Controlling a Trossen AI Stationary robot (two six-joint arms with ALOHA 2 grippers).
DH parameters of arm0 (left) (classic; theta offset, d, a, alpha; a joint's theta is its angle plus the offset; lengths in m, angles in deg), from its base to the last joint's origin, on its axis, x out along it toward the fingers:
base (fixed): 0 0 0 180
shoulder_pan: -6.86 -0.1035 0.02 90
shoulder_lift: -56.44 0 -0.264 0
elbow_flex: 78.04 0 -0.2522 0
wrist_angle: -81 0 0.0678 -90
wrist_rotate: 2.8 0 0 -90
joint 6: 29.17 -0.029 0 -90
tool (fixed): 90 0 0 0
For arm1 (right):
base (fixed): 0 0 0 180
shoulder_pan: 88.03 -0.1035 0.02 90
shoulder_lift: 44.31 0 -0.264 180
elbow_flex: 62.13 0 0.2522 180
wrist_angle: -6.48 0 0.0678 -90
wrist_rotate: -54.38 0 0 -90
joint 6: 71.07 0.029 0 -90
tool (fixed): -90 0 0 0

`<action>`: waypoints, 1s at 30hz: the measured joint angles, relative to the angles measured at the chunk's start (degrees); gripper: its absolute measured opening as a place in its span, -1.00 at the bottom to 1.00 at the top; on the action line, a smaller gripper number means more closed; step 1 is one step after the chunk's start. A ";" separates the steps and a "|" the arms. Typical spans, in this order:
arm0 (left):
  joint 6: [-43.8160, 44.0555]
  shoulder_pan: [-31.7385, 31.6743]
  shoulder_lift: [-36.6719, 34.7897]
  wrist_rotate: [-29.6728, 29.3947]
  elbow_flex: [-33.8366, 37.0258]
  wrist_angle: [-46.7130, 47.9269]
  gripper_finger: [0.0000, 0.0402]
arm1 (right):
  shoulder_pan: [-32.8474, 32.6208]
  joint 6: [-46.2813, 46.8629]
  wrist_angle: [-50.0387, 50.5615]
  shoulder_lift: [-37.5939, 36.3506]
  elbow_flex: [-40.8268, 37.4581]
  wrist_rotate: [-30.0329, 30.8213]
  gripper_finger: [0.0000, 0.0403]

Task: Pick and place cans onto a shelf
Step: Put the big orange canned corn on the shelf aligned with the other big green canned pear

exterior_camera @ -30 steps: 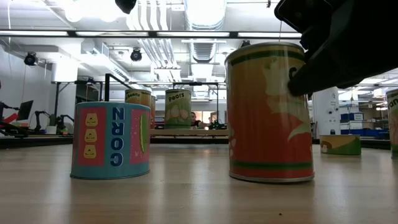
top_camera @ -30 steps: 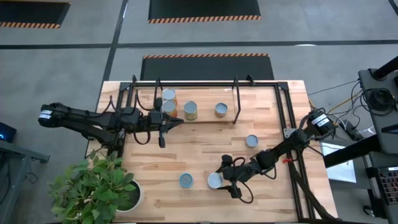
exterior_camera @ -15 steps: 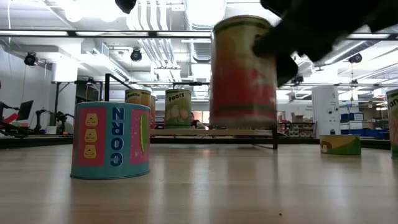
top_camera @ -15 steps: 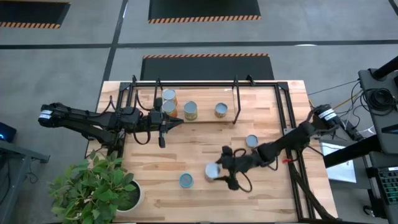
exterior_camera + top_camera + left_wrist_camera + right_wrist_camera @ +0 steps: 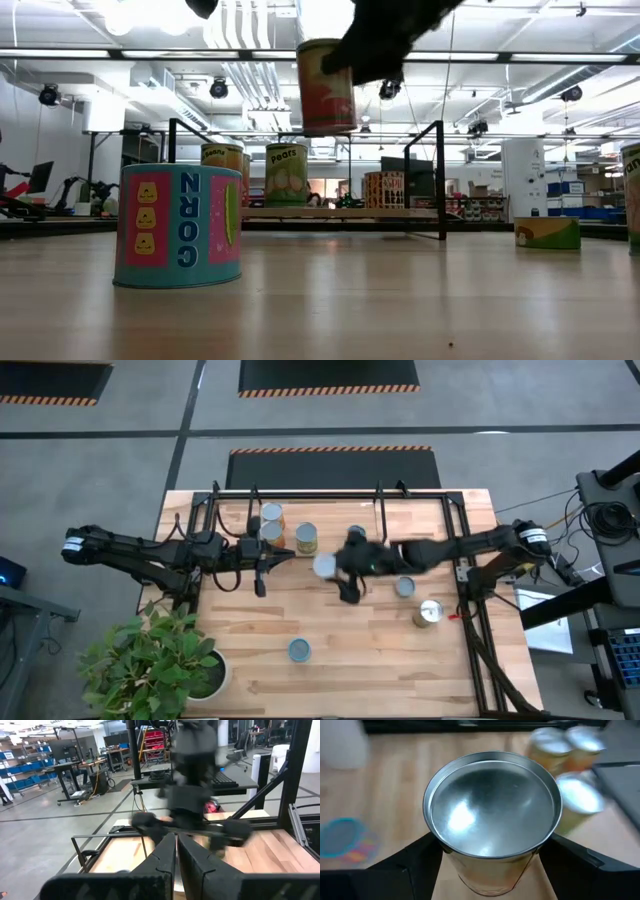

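Observation:
My right gripper (image 5: 338, 567) is shut on a can with a silvery top (image 5: 492, 815) and an orange-red side (image 5: 327, 88). It holds the can high above the table, just in front of the shelf (image 5: 330, 550). Several cans stand on the shelf board (image 5: 340, 212), among them a "Pears" can (image 5: 286, 175). My left gripper (image 5: 285, 556) hovers shut and empty beside the shelf's left cans (image 5: 268, 532); its fingers (image 5: 176, 852) lie together. A blue "Corn" can (image 5: 180, 226) stands on its base near the front edge. My right gripper pinches the can's side wall (image 5: 445, 857) just under the top rim, one finger (image 5: 415, 865) on each side. The fingers come slanting from above and from the table's right. The can is upright and lifted clear of the table.
A can (image 5: 404, 587) stands at mid right, and another (image 5: 428, 612) stands near it. A potted plant (image 5: 160, 665) sits at the near left corner. A black frame (image 5: 460, 560) edges the table. Bare wood lies between the shelf and the Corn can (image 5: 298, 650).
My right gripper has lifted the orange-red can off the table near the front edge. It has carried it up and toward the far edge and the shelf. The can has stayed upright and is now well clear of the table.

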 joint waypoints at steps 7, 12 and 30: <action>0.00 -0.02 -0.25 0.00 -0.01 0.07 -0.99 | 9.19 -9.21 1.59 0.13 9.62 -0.45 0.41; 0.00 -0.02 -0.25 0.00 0.01 -0.13 -0.99 | 16.70 -11.10 -1.87 2.83 10.87 -0.28 0.41; -0.24 -0.02 -0.25 0.00 0.01 -0.20 -0.99 | 31.57 -6.49 -17.84 19.98 11.59 -18.55 0.41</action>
